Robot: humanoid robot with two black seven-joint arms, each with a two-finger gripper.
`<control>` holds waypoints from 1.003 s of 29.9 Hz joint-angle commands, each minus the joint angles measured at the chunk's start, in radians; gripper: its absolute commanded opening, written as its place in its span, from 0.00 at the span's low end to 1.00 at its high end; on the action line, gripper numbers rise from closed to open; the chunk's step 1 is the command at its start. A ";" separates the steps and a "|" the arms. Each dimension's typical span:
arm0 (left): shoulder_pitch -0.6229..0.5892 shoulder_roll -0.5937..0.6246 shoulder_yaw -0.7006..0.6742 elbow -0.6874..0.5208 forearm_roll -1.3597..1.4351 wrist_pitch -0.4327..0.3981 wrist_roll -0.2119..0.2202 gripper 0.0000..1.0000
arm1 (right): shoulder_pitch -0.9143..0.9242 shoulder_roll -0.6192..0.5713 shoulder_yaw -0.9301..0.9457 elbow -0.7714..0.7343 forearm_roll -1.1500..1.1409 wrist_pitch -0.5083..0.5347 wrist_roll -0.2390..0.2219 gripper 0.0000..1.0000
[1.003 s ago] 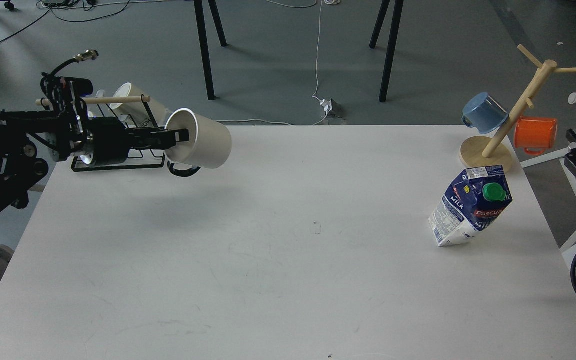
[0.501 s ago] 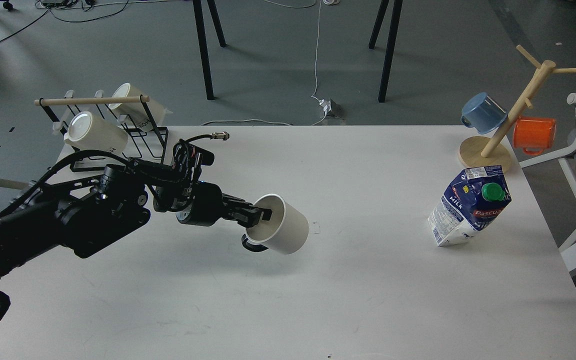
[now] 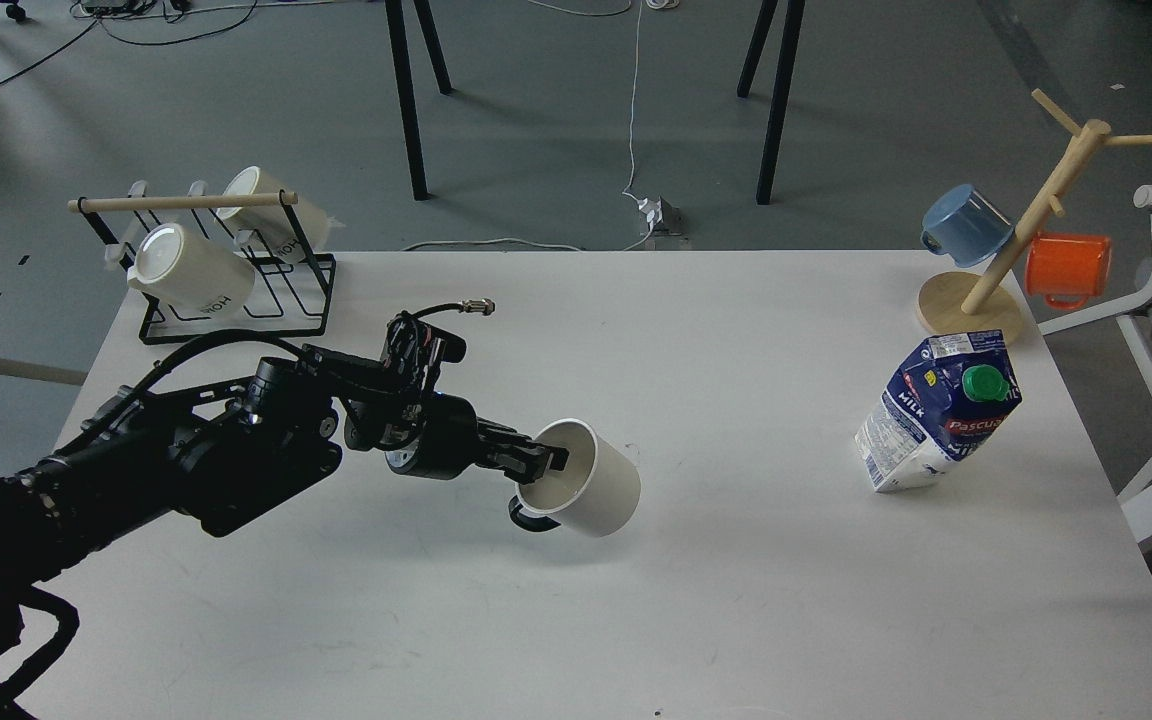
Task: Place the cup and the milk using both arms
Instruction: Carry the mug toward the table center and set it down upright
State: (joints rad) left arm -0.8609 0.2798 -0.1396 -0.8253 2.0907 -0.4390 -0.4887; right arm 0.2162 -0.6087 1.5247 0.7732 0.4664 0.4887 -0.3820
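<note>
Cup [image 3: 591,488] tilted, rim pinched by left jaws [image 3: 548,462], handle half hidden; right jaws out of view.

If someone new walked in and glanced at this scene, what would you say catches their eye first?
Most likely the left gripper, near the table's middle, pinching the rim of a white cup tipped on its side. Next, the blue milk carton with a green cap, standing at the table's right. Behind it, a wooden mug tree carries a blue mug and an orange mug.
</note>
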 commanded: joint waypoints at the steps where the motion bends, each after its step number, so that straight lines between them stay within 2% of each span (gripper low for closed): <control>1: 0.013 0.002 0.000 0.002 -0.001 0.000 0.000 0.10 | -0.001 0.000 -0.001 0.000 0.000 0.000 0.000 0.98; 7: 0.017 0.012 0.000 0.002 -0.001 0.000 0.000 0.13 | -0.001 0.001 -0.001 0.000 0.000 0.000 0.000 0.98; 16: 0.014 0.022 -0.002 0.002 -0.005 -0.009 0.000 0.26 | -0.003 0.000 0.000 -0.002 0.000 0.000 0.000 0.98; 21: 0.013 0.044 -0.005 0.002 -0.011 -0.012 0.000 0.29 | -0.005 0.000 0.000 -0.002 0.000 0.000 0.000 0.98; 25: 0.013 0.056 -0.014 0.000 -0.015 -0.015 0.000 0.39 | -0.005 0.000 0.000 -0.002 0.001 0.000 0.000 0.98; 30: 0.013 0.085 -0.040 -0.009 -0.128 -0.013 0.000 0.60 | -0.015 0.000 0.000 0.003 0.005 0.000 -0.009 0.98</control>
State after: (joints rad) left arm -0.8481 0.3485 -0.1597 -0.8303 2.0424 -0.4532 -0.4887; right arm 0.2080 -0.6092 1.5247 0.7716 0.4677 0.4887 -0.3820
